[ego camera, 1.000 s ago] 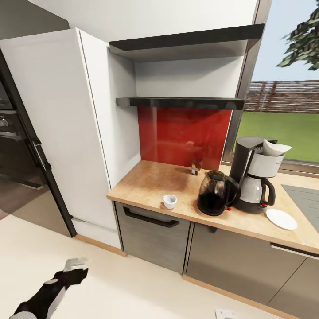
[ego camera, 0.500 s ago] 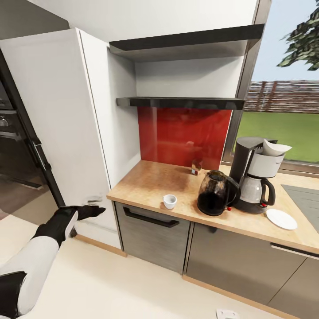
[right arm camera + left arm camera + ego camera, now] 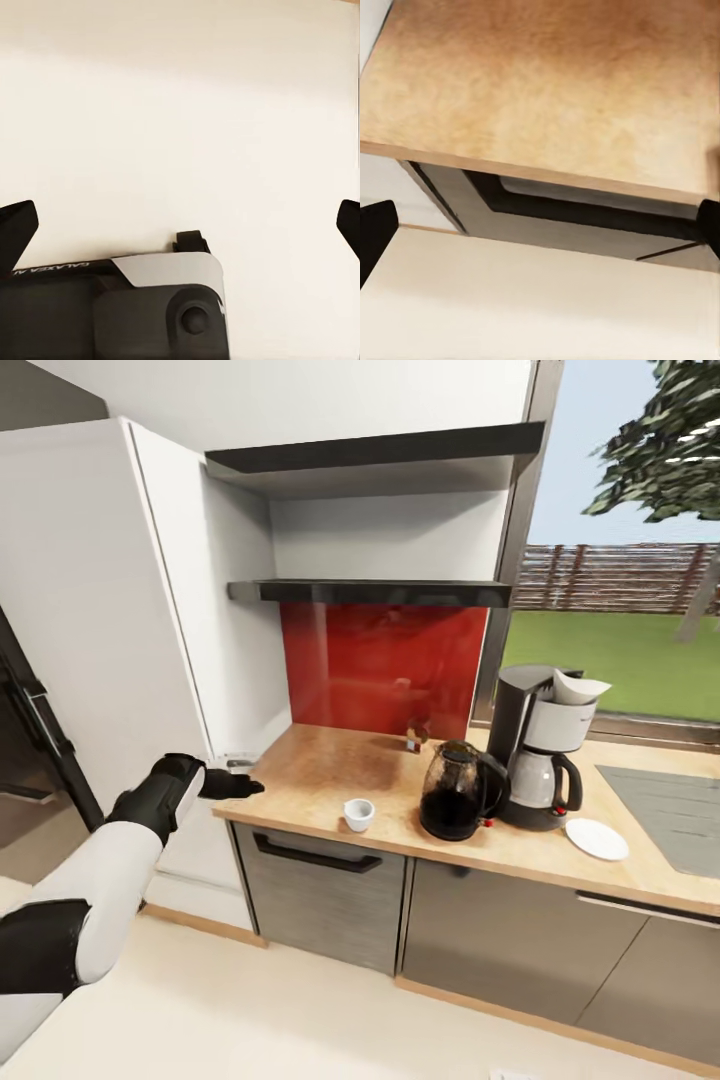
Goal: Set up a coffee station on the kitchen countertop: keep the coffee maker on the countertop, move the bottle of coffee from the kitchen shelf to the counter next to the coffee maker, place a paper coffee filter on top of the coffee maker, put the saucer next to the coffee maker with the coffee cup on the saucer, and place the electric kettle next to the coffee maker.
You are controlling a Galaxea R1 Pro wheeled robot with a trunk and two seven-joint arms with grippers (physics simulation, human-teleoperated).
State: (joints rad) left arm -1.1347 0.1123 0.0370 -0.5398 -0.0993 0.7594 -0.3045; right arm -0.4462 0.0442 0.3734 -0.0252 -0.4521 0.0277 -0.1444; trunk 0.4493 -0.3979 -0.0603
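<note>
A: Where is the left pincer (image 3: 243,784)?

B: Off the left end of the surface (image 3: 330,770), just beside its corner, well left of the coffee maker (image 3: 540,748). The left wrist view shows its fingertips (image 3: 375,232) spread wide with nothing between them. The right pincer (image 3: 180,225) is likewise released, hanging over bare floor.

A: And the coffee cup (image 3: 358,815)?

B: Near the front edge, left of the coffee maker, upright, mouth up. Its long axis is vertical, and I cannot make out a handle. Right of it stands the electric kettle (image 3: 455,792), touching or just beside the coffee maker, with the bottle of coffee (image 3: 415,736) behind it against the red wall panel (image 3: 380,665). The paper coffee filter (image 3: 578,686) sits on top of the machine, and the saucer (image 3: 597,838) lies flat just to its right.

A: So the cup is the step in hand?

B: I judge so. The pincer should come in level over the edge, stay released, straddle the rim from above and close gently, since a small round cup may skid or tip. Carry it upright past the kettle, clear of the carafe.
</note>
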